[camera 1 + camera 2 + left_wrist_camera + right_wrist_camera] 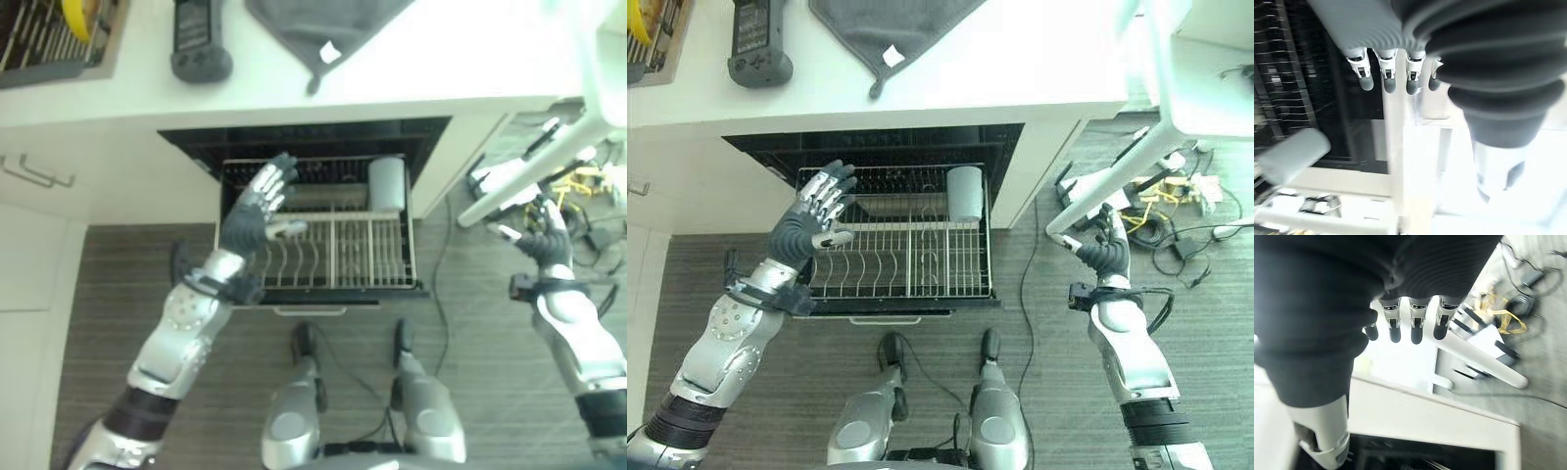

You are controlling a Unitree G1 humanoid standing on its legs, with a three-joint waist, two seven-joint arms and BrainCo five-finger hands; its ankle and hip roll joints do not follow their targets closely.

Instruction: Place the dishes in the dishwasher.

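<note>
1. The left hand [257, 211] hovers over the pulled-out dishwasher rack [323, 257], fingers straight, holding nothing.
2. A pale cup [387, 182] stands at the rack's 1 o'clock corner.
3. The right hand [1104, 247] hangs at 3 o'clock over the floor, fingers relaxed, empty.

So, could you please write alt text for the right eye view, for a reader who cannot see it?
Seen from above, the robot's open left hand hovers over the pulled-out wire dishwasher rack, which holds a pale cylindrical cup at its back right corner. The open right hand is raised over the floor to the right. A grey cloth and a dark handheld device lie on the white countertop.
</note>
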